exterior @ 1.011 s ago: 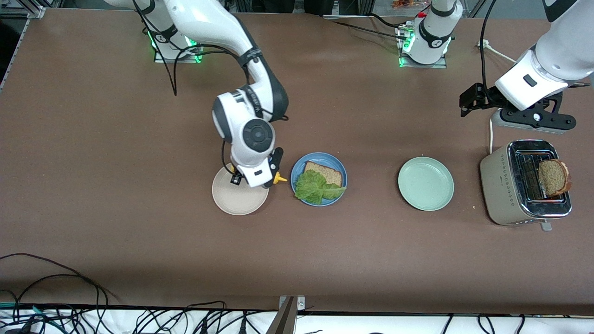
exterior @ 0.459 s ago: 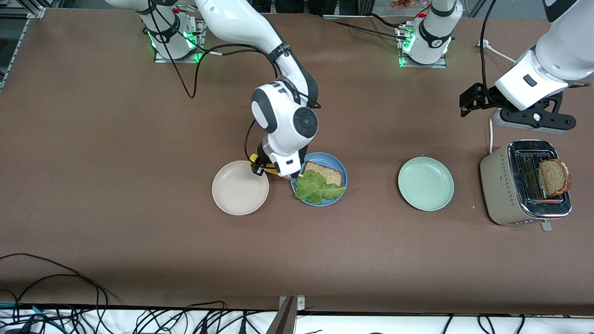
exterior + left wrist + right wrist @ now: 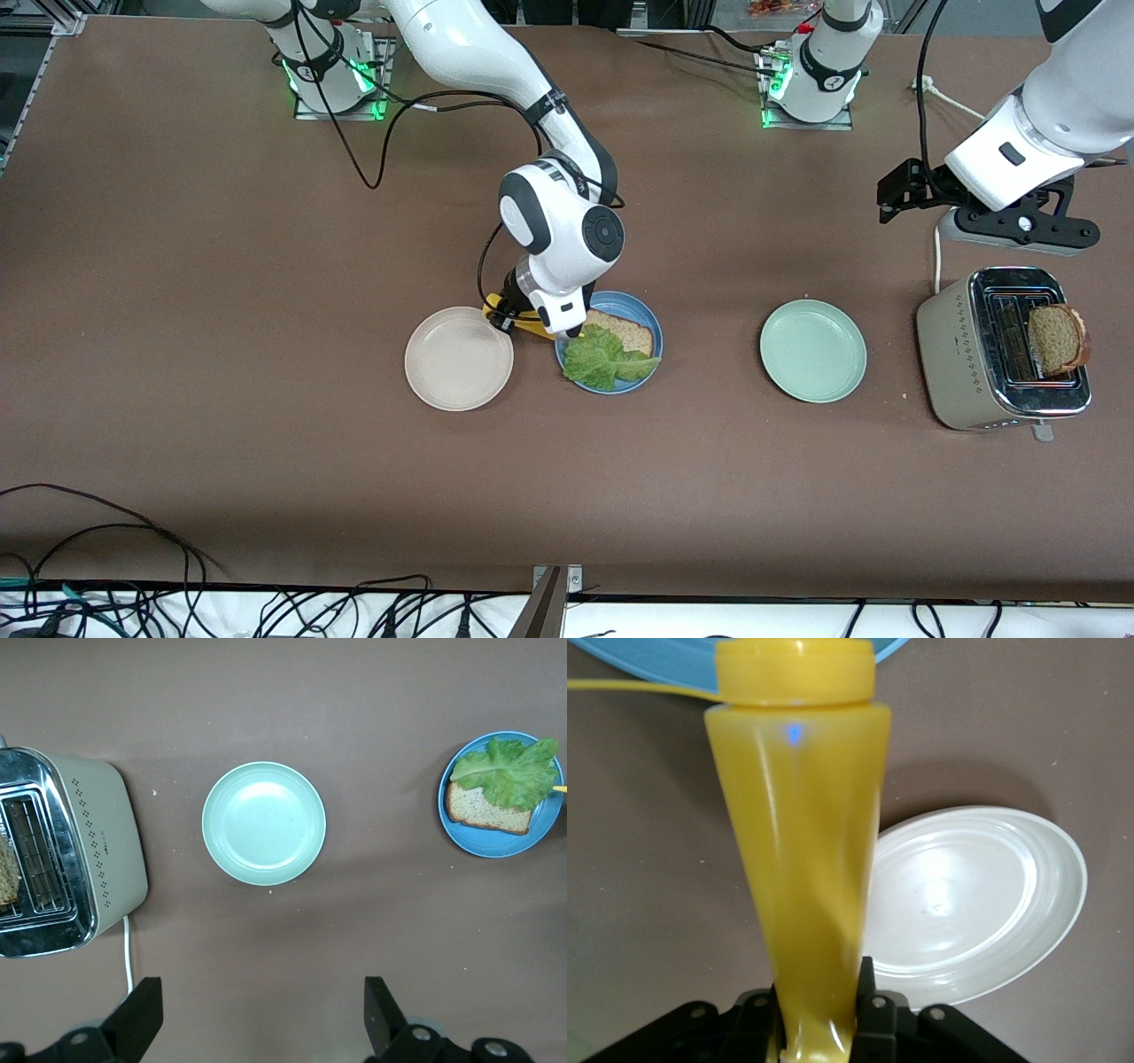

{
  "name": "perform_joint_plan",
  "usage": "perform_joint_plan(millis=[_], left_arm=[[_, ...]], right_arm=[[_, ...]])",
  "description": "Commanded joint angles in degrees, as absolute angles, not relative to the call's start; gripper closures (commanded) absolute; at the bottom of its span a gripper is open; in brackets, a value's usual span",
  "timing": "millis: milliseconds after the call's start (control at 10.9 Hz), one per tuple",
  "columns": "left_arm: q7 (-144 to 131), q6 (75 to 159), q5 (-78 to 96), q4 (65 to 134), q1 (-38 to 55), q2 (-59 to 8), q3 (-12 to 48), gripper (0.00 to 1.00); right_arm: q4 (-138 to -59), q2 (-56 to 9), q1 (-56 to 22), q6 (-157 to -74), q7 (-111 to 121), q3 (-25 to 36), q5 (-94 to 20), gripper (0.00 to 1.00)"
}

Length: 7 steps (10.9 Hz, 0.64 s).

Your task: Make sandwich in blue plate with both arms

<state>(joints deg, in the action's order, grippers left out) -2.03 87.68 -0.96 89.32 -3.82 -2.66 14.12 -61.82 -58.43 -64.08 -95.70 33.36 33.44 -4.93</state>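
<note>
On the brown counter (image 3: 221, 354) the blue plate (image 3: 640, 312) sits between a beige plate (image 3: 458, 358) and a pale green plate (image 3: 812, 350), with the beige one toward the right arm's end. The blue plate carries 1 slice of brown bread (image 3: 627, 330) lying flat, and a ruffled green lettuce leaf (image 3: 604, 359) overlaps the edge of that slice nearer to the front camera. The right gripper (image 3: 819, 1020) hangs over the gap between the beige and blue plates, its jaws clamped on the base of a yellow squeeze bottle (image 3: 799, 859). The bottle is tipped on its side, and its capped end reaches over the rim of the blue plate just beside the lettuce. At the left arm's end of the counter stands a beige toaster (image 3: 952, 354) with a chrome top, and a second slice of bread (image 3: 1056, 338) stands upright out of one of its slots. The left gripper (image 3: 262, 1017) hovers above the counter near the toaster and the green plate, holding nothing, its 2 jaws spread wide apart. In the left wrist view the green plate lies between the toaster and the blue plate.
</note>
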Motion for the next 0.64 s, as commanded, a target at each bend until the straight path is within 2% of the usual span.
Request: perform_joint_plan(millis=[0,551], left_arm=[[-2.5,86.7,-0.3,88.5,-3.8,-2.5,14.1,0.00],[-2.5,86.7,-0.3,88.5,-3.8,-2.5,14.1,0.00]], right_arm=[[-59.2,-59.8,-64.4,-94.7,32.5,34.7,-4.0,1.00],[-59.2,-59.9,-63.6,-96.6,32.7,34.7,-4.1,1.00]])
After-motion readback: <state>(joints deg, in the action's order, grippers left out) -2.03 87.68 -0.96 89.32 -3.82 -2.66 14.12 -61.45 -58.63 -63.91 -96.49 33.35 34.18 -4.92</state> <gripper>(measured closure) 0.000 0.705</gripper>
